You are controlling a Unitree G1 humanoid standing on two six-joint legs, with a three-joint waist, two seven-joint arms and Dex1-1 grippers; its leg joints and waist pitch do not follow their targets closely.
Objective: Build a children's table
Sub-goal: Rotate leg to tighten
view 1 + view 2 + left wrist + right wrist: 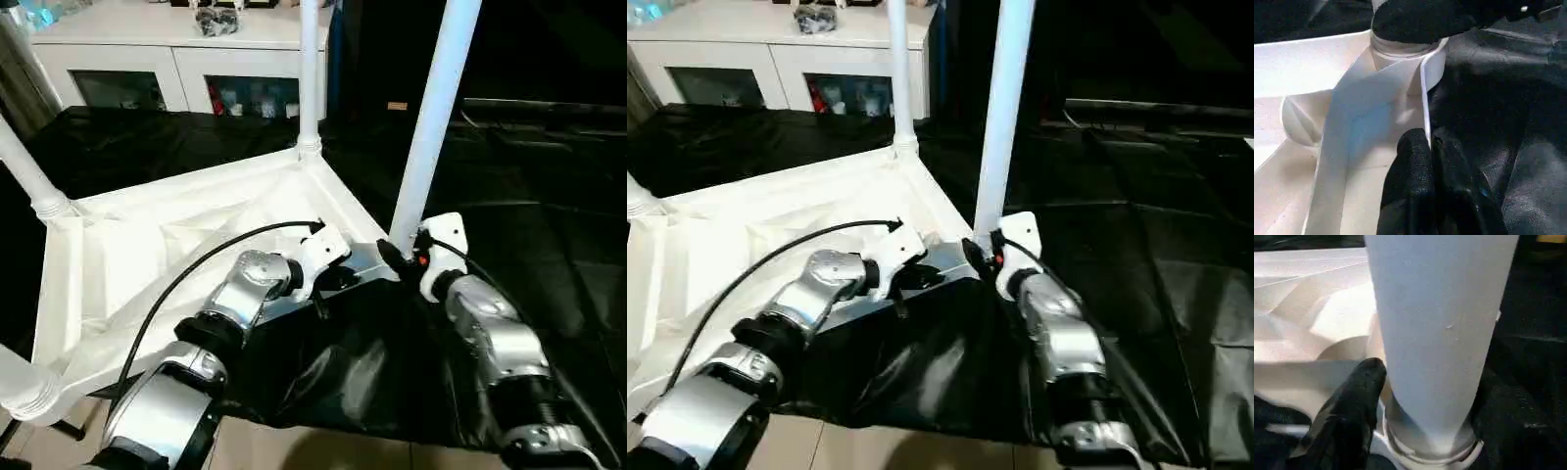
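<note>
Four tapered legs up, the white plastic children's table [147, 264] looks light, stiff, slick; grip low near sockets. Left gripper [1427, 147] pinches the rim; right gripper [1400, 396] I can't tell.

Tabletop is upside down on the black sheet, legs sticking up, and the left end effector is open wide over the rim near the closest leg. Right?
Not quite. The left end effector is shut, pinching the thin rim of the tabletop, as the left wrist view shows. The rest holds: top upside down on the black sheet, legs up, nearest leg beside it.
</note>
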